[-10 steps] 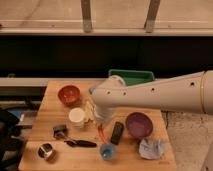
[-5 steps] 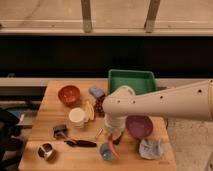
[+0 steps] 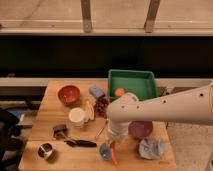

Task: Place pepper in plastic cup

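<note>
Hovering over the plastic cup (image 3: 105,151), the gripper (image 3: 113,148) lets go of the pepper (image 3: 113,153) beside the purple bowl (image 3: 140,130).

This looks like a test room or lab, maybe in an office building. A plain wooden table (image 3: 60,107) stands in front of a long dark window wall with metal bars, and it is covered with mixed little things: a red bowl (image 3: 69,94), a cream cup (image 3: 77,116) and a green bin (image 3: 132,84) at the back. The gripper (image 3: 113,142) of a big white robot arm (image 3: 165,107) hangs low over the table's front edge, by the plastic cup (image 3: 105,151) and pepper (image 3: 113,153).
</note>
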`<action>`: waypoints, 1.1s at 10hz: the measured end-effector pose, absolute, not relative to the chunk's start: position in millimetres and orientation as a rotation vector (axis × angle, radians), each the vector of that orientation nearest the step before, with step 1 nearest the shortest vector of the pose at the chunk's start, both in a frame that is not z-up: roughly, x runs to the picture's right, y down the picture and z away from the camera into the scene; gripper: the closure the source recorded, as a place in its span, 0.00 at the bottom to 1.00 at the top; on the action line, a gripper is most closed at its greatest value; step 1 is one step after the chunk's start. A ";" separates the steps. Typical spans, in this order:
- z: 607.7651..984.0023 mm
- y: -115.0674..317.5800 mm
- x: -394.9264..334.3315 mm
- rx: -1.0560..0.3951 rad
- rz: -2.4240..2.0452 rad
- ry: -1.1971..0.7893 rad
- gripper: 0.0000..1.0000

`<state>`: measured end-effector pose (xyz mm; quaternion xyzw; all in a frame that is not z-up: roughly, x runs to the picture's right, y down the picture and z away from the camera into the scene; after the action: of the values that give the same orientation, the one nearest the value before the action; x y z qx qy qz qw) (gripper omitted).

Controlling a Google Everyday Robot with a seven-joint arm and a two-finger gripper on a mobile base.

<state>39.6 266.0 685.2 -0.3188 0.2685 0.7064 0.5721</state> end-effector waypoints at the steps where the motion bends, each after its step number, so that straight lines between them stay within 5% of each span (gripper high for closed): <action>1: 684.1 265.4 39.7 -0.748 1.654 0.631 0.51; 11: 666.2 260.0 -17.0 -0.807 1.602 0.492 0.46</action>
<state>-17.0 260.0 666.2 -0.3480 0.2119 0.6903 0.5979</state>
